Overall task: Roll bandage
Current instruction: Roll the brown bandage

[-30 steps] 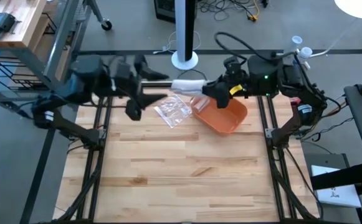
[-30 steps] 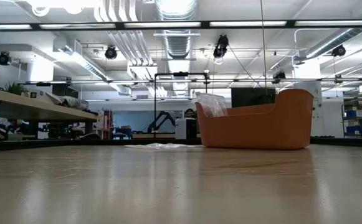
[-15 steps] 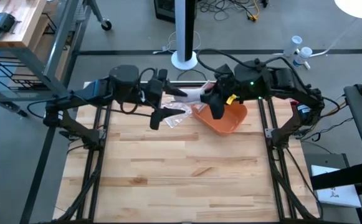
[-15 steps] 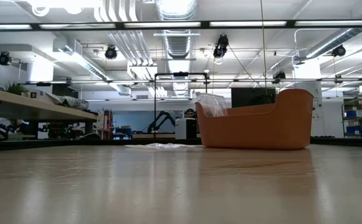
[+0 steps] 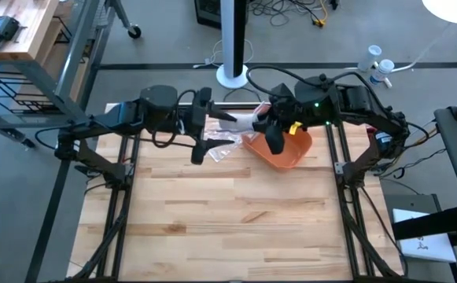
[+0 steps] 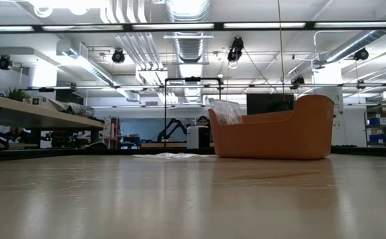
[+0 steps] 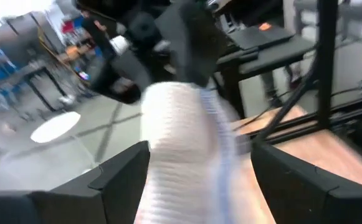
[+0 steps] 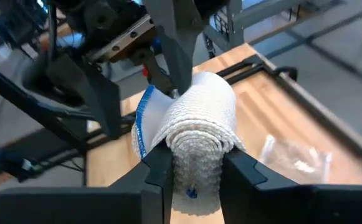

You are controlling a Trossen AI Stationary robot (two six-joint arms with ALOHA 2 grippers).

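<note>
A white rolled bandage with a blue edge hangs in the air over the table's far part, between my two arms. My right gripper is shut on it from the right. My left gripper faces it from the left and stands open. Its two fingers sit on either side of the roll's other end. Neither gripper shows in the low view. My right gripper pinches the roll's end between its two fingers, coming nearly level from the table's right side. The fingers lie along the roll, which is lifted clear and sticks out level toward the left arm. My left gripper: one finger stands right at the roll's far end, and I cannot tell whether it touches.
An orange bin stands at the far right of the wooden table, with crumpled clear plastic in it. A clear plastic bag lies flat left of the bin. A white pole base stands beyond the far edge. The near boards are bare wood.
My left gripper has gone toward the table's right edge, up to the roll, sunk a little and rolled about its own axis. My right gripper has rolled too, turning the bandage with it, and come slightly down. Both have moved only a little over the last half second.
</note>
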